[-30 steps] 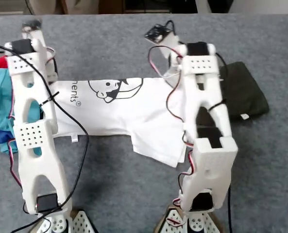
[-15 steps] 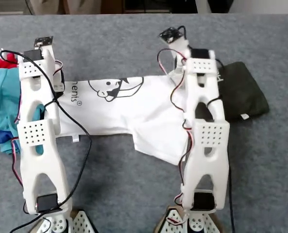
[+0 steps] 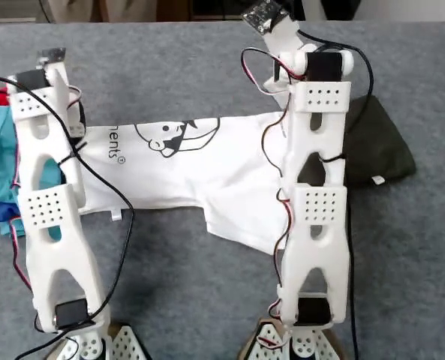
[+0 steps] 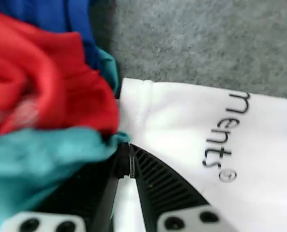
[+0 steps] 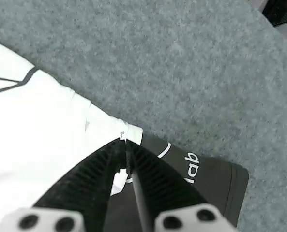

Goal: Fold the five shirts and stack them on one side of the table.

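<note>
Far left on the grey worktop (image 3: 169, 285) there's a heap waiting its turn: red shirt (image 4: 41, 82), teal shirt (image 4: 37, 154) and blue shirt (image 4: 51, 14), all bunched together.

Right beside that heap is the left tool (image 4: 128, 157). Its fingers are pressed together on the far left corner of the white shirt (image 3: 184, 172), with the teal cloth touching its side. I can't tell if a bit of teal is caught in there too.

The white shirt lies spread across the middle between the two arms, print up, with a loose flap poking out toward the arm bases on the right.

The right tool (image 5: 126, 145) is pinched closed on the far right corner hem, just beside the dark shirt (image 3: 380, 146), which looks already folded at the right edge.

So my read: shirt two of five, with a fold of the far edge just starting. Next, I'd guess both arms need to lift that edge and bring it toward themselves together, keeping it taut so it lands straight. The left one also has to come away without dragging the teal one along.
</note>
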`<state>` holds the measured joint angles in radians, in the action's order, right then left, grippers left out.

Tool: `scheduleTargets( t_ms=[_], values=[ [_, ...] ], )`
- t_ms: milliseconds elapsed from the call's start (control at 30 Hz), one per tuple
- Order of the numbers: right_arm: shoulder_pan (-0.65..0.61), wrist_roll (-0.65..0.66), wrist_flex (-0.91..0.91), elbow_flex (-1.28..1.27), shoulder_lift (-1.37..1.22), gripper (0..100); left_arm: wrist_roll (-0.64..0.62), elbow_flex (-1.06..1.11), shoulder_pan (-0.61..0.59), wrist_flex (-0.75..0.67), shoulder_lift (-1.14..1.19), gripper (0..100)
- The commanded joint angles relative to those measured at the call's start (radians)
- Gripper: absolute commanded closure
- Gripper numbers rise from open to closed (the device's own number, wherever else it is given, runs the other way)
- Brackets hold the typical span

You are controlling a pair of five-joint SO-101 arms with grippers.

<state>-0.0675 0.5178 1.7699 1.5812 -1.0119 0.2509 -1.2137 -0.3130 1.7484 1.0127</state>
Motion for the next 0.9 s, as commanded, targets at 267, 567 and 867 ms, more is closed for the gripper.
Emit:
scheduleTargets(
  t_ms=[267,567,867],
  values=[
    [-0.117,0.020,-0.046,-0.819,0.556,99.7,0.074,0.822,0.014,-0.049,-0.630,98],
    [-0.038,0.020,-0.331,-1.457,0.782,99.7,0.071,1.363,0.044,-0.388,-0.839,98],
    [0.134,0.029,-0.760,-1.784,0.763,99.7,0.071,1.452,0.032,-0.488,-0.723,98]
  ],
)
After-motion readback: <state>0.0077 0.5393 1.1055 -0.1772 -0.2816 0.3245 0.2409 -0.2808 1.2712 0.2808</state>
